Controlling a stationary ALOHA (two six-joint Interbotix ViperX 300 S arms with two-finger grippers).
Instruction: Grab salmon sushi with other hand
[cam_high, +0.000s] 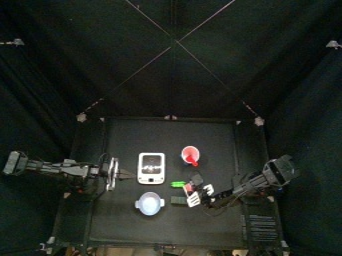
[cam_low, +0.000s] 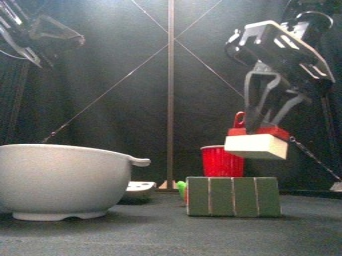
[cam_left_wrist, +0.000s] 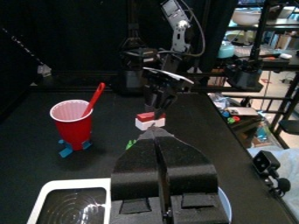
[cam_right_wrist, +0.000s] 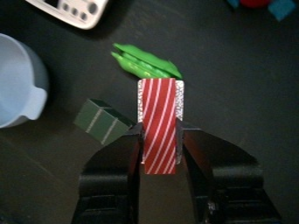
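From above, the right end effector (cam_high: 203, 196) reaches in near the surface's (cam_high: 127, 135) middle, to the right of the white bowl (cam_high: 151, 205). At table height, it holds the salmon sushi (cam_low: 257, 143) lifted clear of the surface, above a green block (cam_low: 233, 196). The left end effector (cam_left_wrist: 163, 145) is closed on nothing. From the right wrist, the striped sushi sits clamped between the jaws, a green pea pod (cam_right_wrist: 146, 61) just beyond.

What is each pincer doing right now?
Left pincer: closed, empty, raised above the table's left side.
Right pincer: closed on the red-and-white striped sushi piece, lifted off the table.
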